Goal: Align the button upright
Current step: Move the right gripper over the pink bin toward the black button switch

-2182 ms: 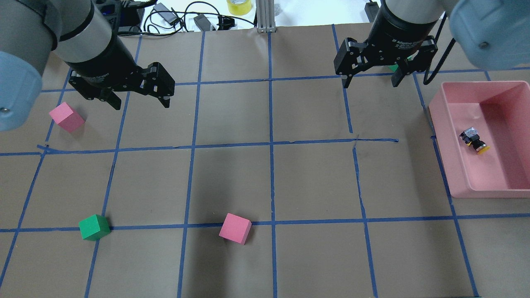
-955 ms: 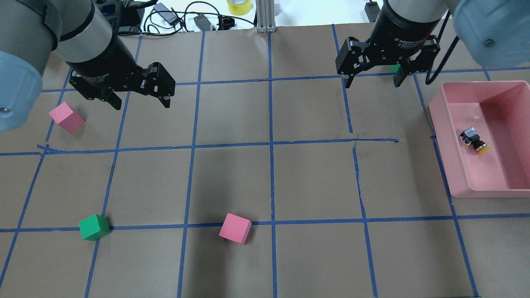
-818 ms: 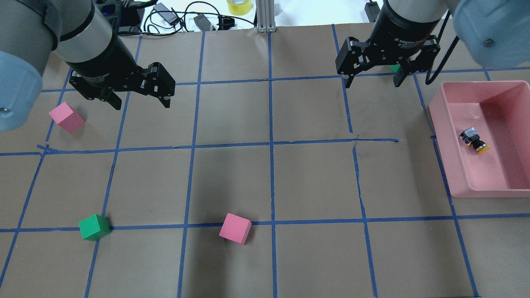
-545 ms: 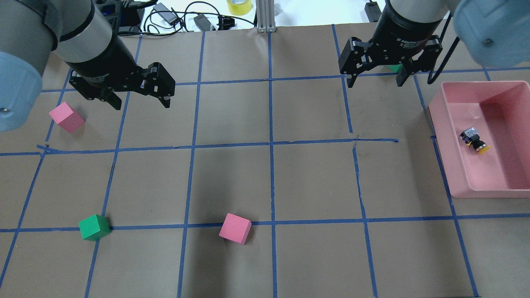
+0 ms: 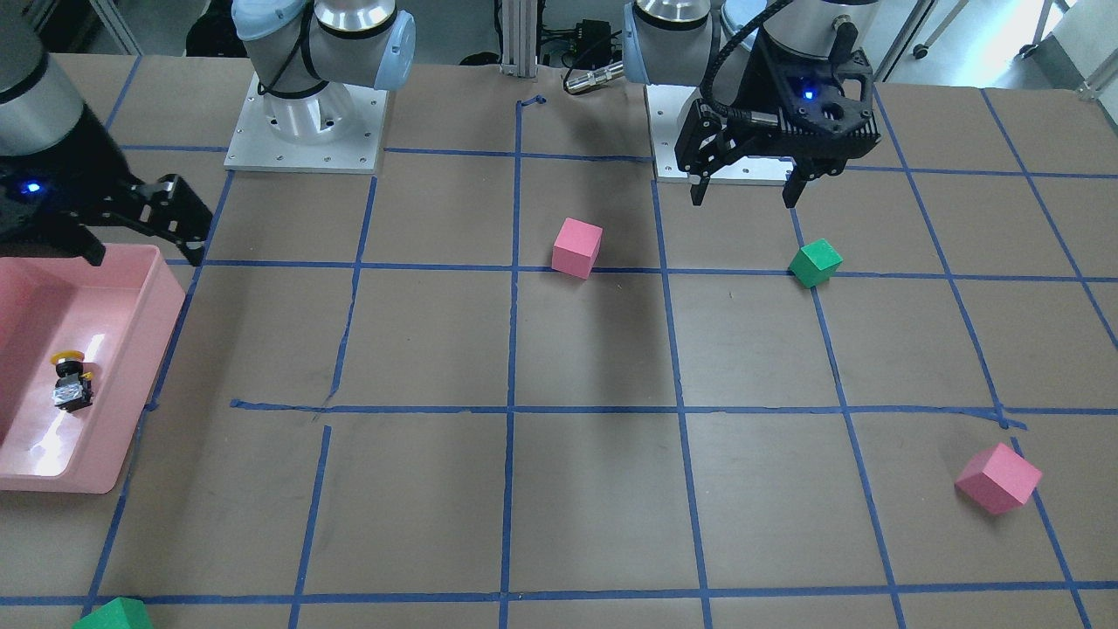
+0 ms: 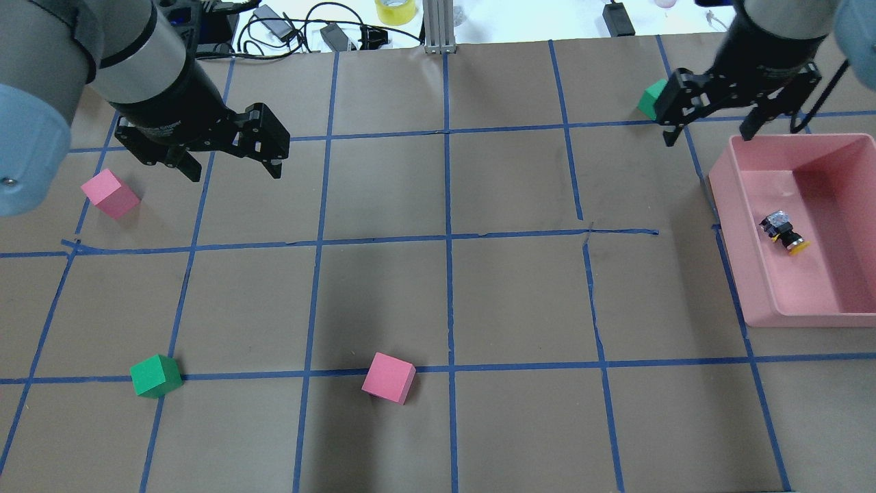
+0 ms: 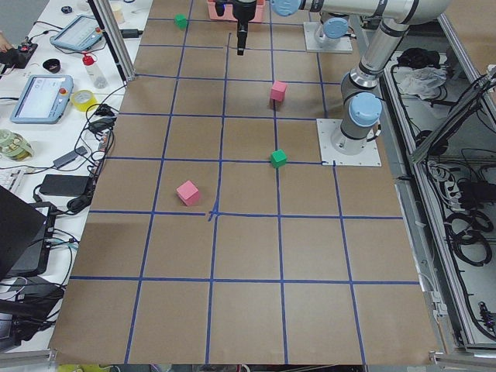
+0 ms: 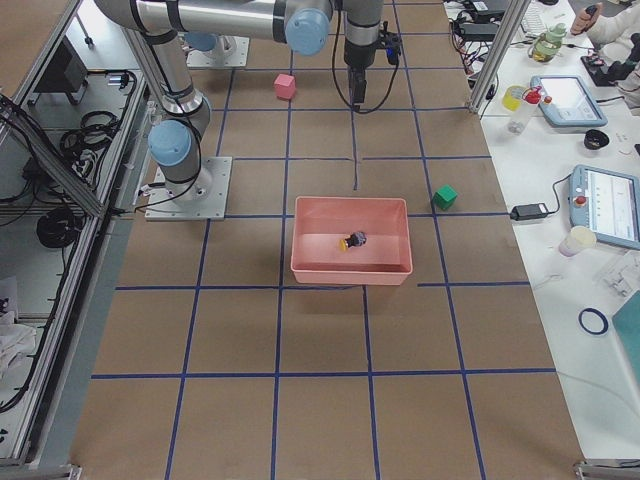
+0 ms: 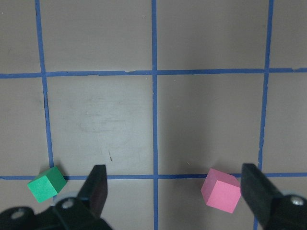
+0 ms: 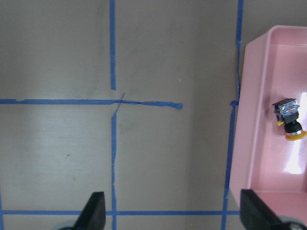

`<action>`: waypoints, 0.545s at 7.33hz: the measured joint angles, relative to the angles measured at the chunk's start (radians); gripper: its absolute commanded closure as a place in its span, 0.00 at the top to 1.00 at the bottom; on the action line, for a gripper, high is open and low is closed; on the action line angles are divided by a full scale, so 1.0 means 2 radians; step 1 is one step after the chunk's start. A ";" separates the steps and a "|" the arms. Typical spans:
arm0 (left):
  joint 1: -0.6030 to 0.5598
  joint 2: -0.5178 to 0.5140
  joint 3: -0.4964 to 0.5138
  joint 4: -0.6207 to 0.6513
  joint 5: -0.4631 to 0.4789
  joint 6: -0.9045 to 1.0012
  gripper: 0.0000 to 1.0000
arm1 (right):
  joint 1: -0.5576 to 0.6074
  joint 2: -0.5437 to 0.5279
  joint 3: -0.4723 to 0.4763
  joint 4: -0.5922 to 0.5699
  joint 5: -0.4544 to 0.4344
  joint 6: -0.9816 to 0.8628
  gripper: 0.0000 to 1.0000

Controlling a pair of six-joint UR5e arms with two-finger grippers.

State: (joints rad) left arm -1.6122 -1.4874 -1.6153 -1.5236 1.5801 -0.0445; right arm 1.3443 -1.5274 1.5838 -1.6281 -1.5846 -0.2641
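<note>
Button (image 6: 784, 233), laid on its side in the pink tray (image 6: 727, 205), is seen beyond the right gripper's (image 6: 707, 137) parted fingers; left gripper (image 6: 233, 172) likewise parted.

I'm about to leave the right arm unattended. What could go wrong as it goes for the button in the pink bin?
1. The right gripper hangs open at a corner of the pink bin; coming straight down there, one of its fingers could hit the wall and shove the bin.
2. The button lies on its side on the bin's floor; its round cap may let it roll or twist out of a pinch rather than end upright.
</note>
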 measured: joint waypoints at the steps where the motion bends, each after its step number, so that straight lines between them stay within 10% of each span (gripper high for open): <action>1: 0.000 0.000 0.000 0.000 0.000 0.000 1.00 | -0.041 0.008 0.014 -0.031 0.000 -0.067 1.00; 4: 0.000 0.000 0.000 0.000 0.000 0.000 1.00 | -0.142 0.063 0.045 -0.146 0.001 -0.210 1.00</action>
State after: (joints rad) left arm -1.6122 -1.4876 -1.6153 -1.5233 1.5800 -0.0446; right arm 1.0597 -1.4016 1.6729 -1.9206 -1.5825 -0.6837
